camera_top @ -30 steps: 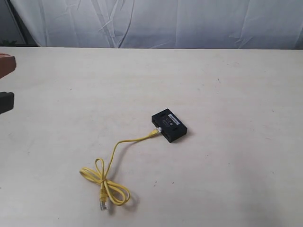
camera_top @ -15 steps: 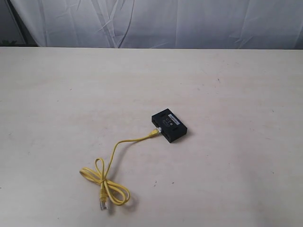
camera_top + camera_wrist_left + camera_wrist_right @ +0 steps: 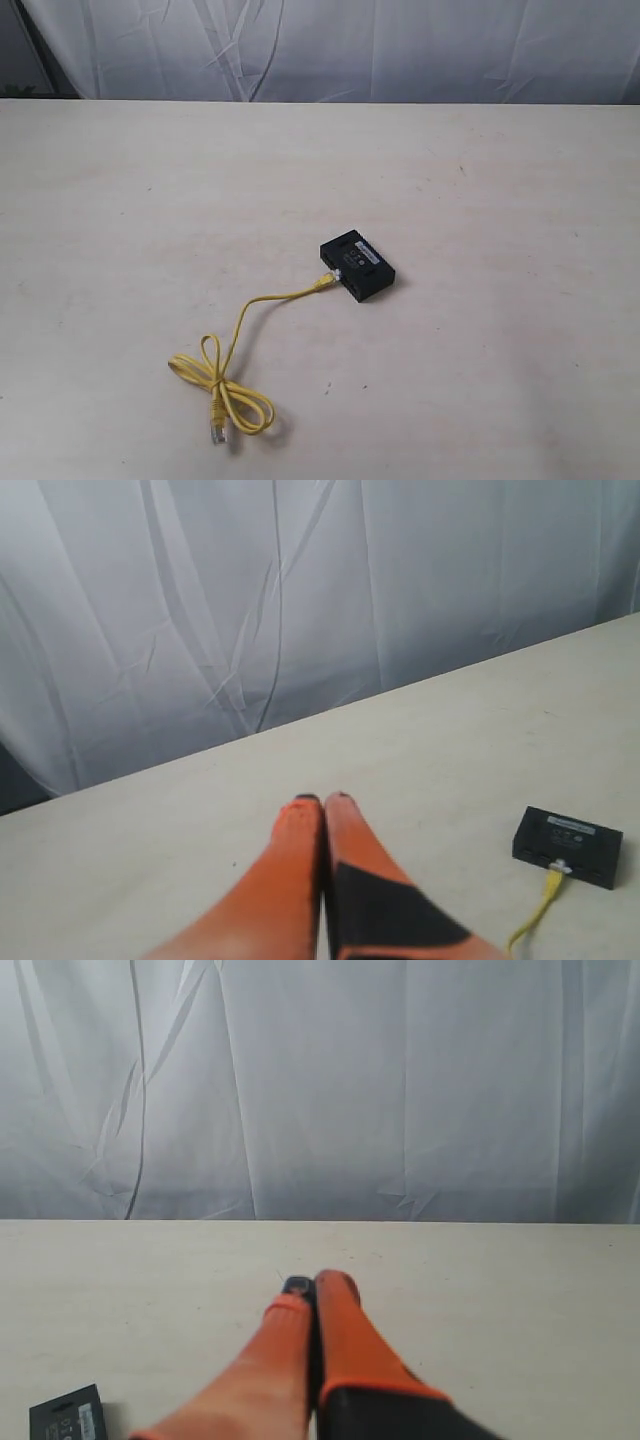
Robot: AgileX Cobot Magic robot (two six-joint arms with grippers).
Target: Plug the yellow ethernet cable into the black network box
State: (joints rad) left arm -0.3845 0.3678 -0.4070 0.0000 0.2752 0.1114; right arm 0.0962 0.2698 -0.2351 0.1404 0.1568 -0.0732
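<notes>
Yellow ethernet cable (image 3: 236,335) ends with one plug (image 3: 326,282) at the side of the black network box (image 3: 357,265) near the counter's (image 3: 480,180) middle, seemingly seated, so the job looks done, while its looped slack trails toward the edge nearest the exterior camera. Left end effector (image 3: 322,800) and right end effector (image 3: 312,1282) are closed and empty, clear of the box – likely because nothing remains to grip.

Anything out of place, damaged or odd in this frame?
Nothing stands out. The cable lies flat, one plug at the side of the box, the rest in a loose loop. The left gripper and right gripper are shut and empty.
</notes>
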